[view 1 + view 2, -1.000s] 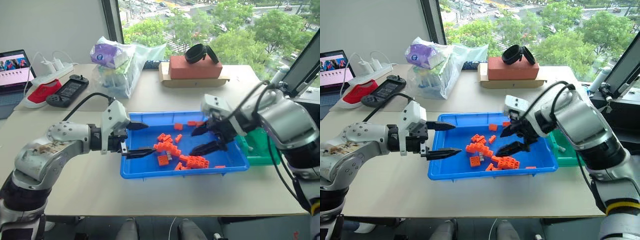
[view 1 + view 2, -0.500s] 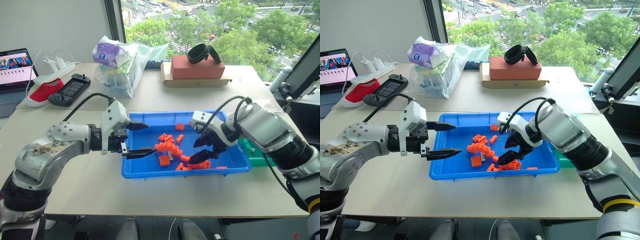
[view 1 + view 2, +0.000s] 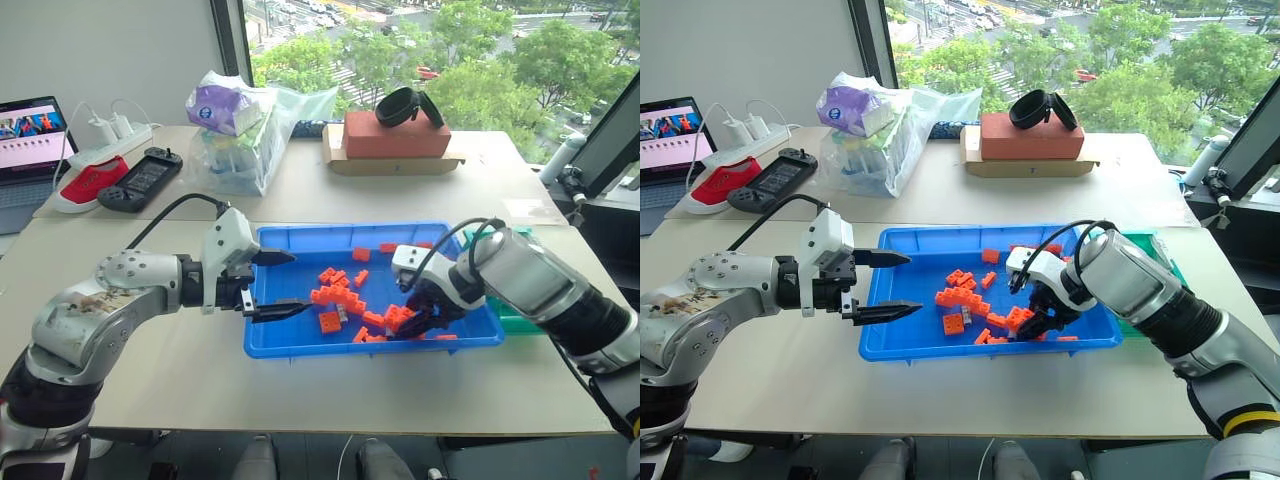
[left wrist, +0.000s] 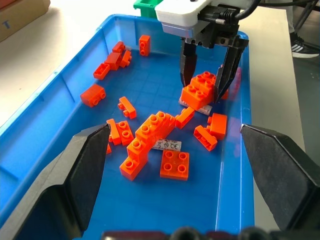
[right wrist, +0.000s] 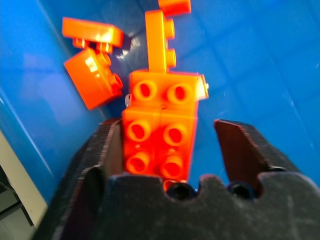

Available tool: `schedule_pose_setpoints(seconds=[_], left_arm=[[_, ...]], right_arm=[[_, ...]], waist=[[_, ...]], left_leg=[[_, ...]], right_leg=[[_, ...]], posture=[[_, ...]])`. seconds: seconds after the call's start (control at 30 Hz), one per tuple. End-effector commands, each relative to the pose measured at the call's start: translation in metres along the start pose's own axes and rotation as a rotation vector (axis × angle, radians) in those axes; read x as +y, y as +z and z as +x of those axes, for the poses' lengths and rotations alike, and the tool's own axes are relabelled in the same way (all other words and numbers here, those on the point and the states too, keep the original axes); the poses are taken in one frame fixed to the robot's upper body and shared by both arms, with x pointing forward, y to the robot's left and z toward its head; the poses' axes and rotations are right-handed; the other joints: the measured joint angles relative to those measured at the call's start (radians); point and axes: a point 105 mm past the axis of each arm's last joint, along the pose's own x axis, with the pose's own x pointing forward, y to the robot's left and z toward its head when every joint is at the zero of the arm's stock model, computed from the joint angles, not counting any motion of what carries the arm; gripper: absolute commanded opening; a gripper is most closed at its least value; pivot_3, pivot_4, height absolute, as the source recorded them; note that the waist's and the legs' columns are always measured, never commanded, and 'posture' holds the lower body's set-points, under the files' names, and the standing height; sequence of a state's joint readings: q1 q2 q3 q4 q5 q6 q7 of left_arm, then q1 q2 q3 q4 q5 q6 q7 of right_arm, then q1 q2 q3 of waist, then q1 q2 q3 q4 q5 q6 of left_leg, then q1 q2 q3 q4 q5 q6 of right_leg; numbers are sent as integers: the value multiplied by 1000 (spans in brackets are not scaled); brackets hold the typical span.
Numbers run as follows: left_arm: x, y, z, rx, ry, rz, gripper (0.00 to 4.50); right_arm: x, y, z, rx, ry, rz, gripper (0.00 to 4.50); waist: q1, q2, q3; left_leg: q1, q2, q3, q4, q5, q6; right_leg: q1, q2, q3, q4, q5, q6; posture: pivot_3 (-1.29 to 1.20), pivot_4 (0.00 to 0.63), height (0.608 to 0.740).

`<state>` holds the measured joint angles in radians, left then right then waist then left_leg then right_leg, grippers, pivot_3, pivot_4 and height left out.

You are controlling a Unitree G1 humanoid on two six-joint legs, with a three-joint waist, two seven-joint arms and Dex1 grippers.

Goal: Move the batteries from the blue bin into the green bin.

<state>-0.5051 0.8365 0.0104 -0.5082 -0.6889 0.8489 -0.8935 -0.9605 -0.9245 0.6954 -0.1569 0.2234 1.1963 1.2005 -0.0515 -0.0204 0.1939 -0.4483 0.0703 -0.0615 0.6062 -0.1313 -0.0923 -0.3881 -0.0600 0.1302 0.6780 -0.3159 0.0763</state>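
The blue bin (image 3: 350, 348) lies in front of me with several orange bricks scattered in it. One battery (image 4: 167, 145), a small silvery cylinder, lies among the bricks mid-bin. My right gripper (image 3: 418, 322) points down into the bin's right part, its fingers (image 4: 189, 65) straddling a stacked orange brick (image 5: 160, 130). One finger touches the brick and the other stands off it. A pale edge shows under that brick; I cannot tell what it is. My left gripper (image 3: 295, 283) hovers open and empty over the bin's left end. The green bin (image 3: 522, 318) sits just right of the blue one, partly behind my right arm.
At the back of the table stand a clear plastic bag of goods (image 3: 240, 130) and a brick-red box (image 3: 395, 135) with a black strap on it. A laptop (image 3: 30, 140), power strip and black controller (image 3: 140, 178) lie far left. Bare tabletop lies in front of the bin.
My right gripper has come down from above the bin's right side onto the bricks, and its fingers have narrowed around the stacked brick. The left arm has stayed still.
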Motion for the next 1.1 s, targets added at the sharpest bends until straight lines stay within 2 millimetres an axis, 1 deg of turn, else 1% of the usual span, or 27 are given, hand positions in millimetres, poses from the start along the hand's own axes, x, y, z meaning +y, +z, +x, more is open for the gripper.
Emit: schedule_pose_setpoints(seconds=[0.03,0.13,0.23,0.3,0.4,0.47,0.53,0.6,0.73,0.87,0.9,0.97,1.0,1.1], left_arm=[[-4,10,1,-23,-6,63,4500],[-6,10,4,-29,-21,62,4500],[-7,9,9,-54,-38,36,4500],[-3,11,12,-62,-31,42,4500],[-1,12,14,-72,-26,46,4500],[-2,12,14,-76,-31,42,4500],[-1,12,15,-78,-32,41,4500],[1,14,14,-76,-19,53,4500],[1,15,12,-73,-3,60,4500],[-3,16,11,-78,-3,56,4500],[-4,17,11,-79,-7,57,4500],[-7,19,13,-80,-25,65,4500],[-8,19,14,-79,-29,69,4500],[-6,20,15,-84,-17,73,4500]], right_arm=[[1,3,-8,-15,-19,-47,1611],[1,5,-16,-20,-29,-50,1490],[-2,4,-36,-22,-50,-70,1490],[-10,13,-51,-62,-86,-80,1490],[-32,34,-61,-157,-188,-114,1490],[-50,38,-59,-168,-270,-194,1490],[-60,36,-56,-152,-305,-233,1490],[-70,43,-52,-173,-320,-241,1490],[-86,51,-48,-189,-364,-273,1490],[-92,53,-44,-183,-371,-296,1490],[-93,52,-44,-177,-369,-296,2290],[-93,50,-44,-143,-358,-328,2885],[-92,50,-45,-140,-356,-338,3288],[-92,52,-56,-140,-363,-370,4286]], waist=[[-1,0,0],[0,0,0],[5,0,0],[6,0,0],[-5,0,0],[-9,-1,0],[-8,-1,0],[-7,-1,0],[-11,-1,0],[-11,-1,0],[-11,-1,0],[-11,-1,0],[-11,-1,0],[-12,-1,0]], left_leg=[[0,0,0,0,0,0],[0,0,0,0,0,0],[-1,0,0,0,0,0],[-1,0,0,0,0,0],[0,0,0,0,0,0],[0,0,0,0,0,0],[0,0,0,0,0,0],[-1,0,0,0,0,0],[-1,0,-1,0,0,0],[-1,0,-1,0,0,0],[-1,0,-1,0,0,0],[-1,0,-1,0,0,0],[-1,0,-1,0,0,0],[-1,0,-1,0,0,0]], right_leg=[[0,0,0,0,0,0],[0,0,0,0,0,0],[0,0,0,0,0,0],[0,0,0,-1,0,0],[0,0,0,-1,0,0],[0,0,0,0,0,0],[1,0,-1,-1,0,0],[0,0,-1,-1,0,0],[0,0,-1,-1,0,0],[0,0,-2,0,0,0],[0,0,-2,0,0,0],[0,0,-2,0,0,0],[0,0,-2,0,0,0],[0,0,-2,0,0,0]], posture=[[0,150,740],[0,150,740],[0,150,740],[0,150,740],[0,150,740],[0,150,740],[0,150,740],[0,150,740],[0,150,740],[0,150,740],[0,150,740],[0,150,740],[0,150,740],[0,150,740]])
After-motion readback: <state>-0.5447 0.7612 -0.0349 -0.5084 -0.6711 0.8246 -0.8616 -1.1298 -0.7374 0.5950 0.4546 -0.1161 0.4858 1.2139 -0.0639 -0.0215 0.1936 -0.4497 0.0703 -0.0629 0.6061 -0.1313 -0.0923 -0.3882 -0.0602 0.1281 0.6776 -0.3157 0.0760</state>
